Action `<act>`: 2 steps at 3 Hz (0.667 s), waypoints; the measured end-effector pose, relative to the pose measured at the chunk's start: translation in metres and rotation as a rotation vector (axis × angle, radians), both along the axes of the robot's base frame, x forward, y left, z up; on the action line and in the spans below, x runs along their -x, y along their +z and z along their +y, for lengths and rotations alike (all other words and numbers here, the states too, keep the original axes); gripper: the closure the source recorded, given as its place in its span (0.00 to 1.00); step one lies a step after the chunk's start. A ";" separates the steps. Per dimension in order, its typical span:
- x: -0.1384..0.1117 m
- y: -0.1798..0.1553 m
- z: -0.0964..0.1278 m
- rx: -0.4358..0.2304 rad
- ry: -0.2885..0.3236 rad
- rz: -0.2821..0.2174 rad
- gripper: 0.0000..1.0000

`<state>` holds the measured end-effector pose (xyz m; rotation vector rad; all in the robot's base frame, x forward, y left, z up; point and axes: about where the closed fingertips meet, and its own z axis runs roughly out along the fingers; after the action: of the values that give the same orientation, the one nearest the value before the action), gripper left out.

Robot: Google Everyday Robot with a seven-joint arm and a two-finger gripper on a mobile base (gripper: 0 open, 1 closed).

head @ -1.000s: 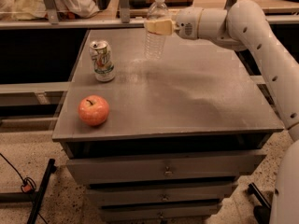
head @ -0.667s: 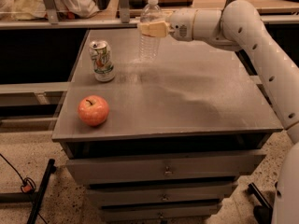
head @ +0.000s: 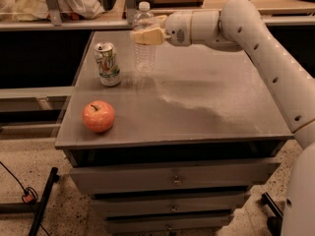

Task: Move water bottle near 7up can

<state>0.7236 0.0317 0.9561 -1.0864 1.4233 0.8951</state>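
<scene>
The water bottle [head: 144, 53] is a clear ribbed bottle with a white cap, held upright just above the grey table top. My gripper [head: 145, 36] comes in from the right on the white arm and is shut on the bottle's upper body. The 7up can [head: 108, 64], white and green with a silver top, stands upright on the table to the left of the bottle, a short gap away.
A red-orange apple [head: 98, 116] lies near the table's [head: 206, 112] front left corner. Drawers sit under the table top. A shelf with cloth and a metal rail runs behind the table. Cables lie on the floor at lower left.
My gripper has carried the bottle leftward across the back of the table, closer to the can. The can and apple have not moved.
</scene>
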 end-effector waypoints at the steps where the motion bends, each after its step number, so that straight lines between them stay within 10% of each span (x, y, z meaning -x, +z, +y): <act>1: 0.014 -0.002 0.015 0.008 0.060 0.008 1.00; 2: 0.029 -0.004 0.023 0.017 0.097 -0.001 0.93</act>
<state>0.6946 0.0545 0.9523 -1.1769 1.3887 0.9529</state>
